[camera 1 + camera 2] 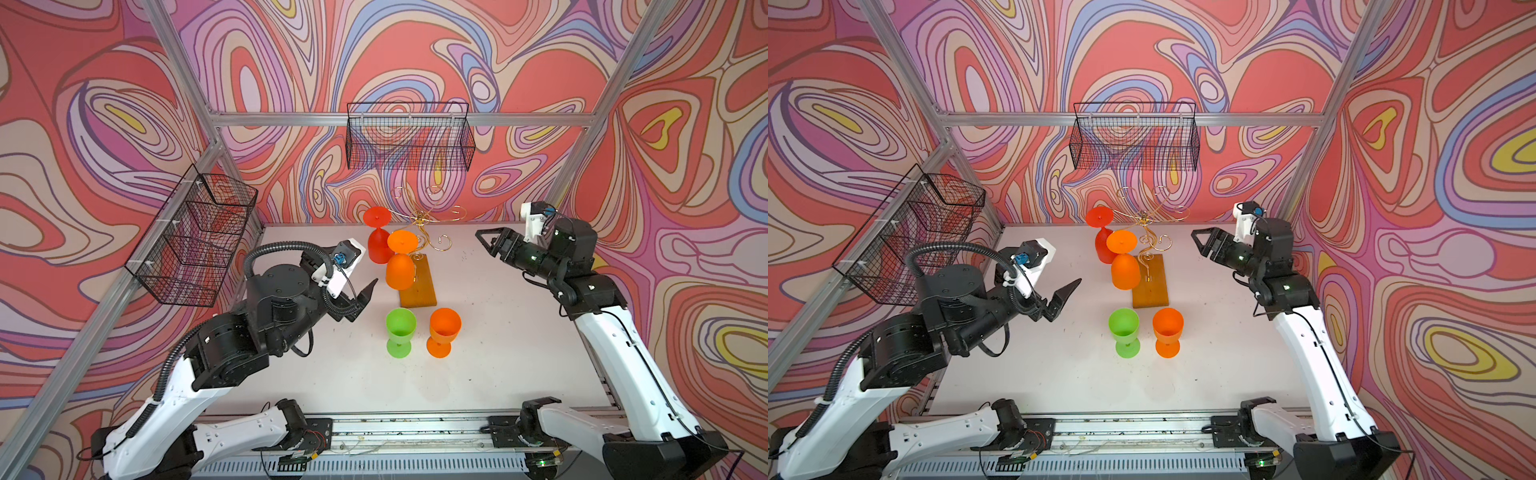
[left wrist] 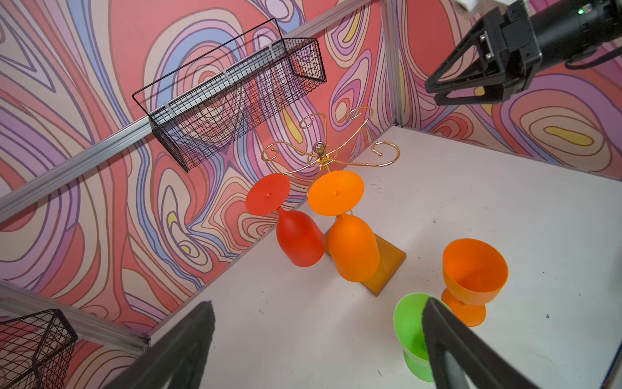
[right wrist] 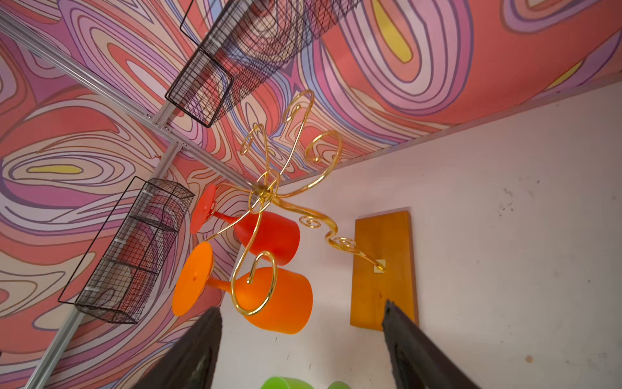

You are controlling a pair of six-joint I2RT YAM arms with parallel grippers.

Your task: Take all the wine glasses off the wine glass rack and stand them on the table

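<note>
Wine glass rack [image 1: 422, 291] toward the back middle of the white table [image 1: 519, 353]: thin gold wire, curled hook arms fanning from a central stem, fixed to a rectangular orange-brown wooden base. Carries two glasses upside down on its left-side hooks, feet up and bowls down: a red wine glass [image 1: 379, 247] nearer the wall, an orange wine glass [image 1: 400, 270] in front of it.

Nearer the front, upright and just beside each other, a green glass [image 1: 400, 330] and a second orange glass [image 1: 444, 328], mouths up.

Long black mesh basket [image 1: 409, 141] on the back wall, compartmented black mesh basket [image 1: 195, 237] on the left wall, only swirled wallpaper visible through the mesh.

Left gripper [image 1: 365, 299] raised left of the rack, jaws spread, gripping nothing. Right gripper [image 1: 484, 240] raised to its right, jaws likewise apart.
</note>
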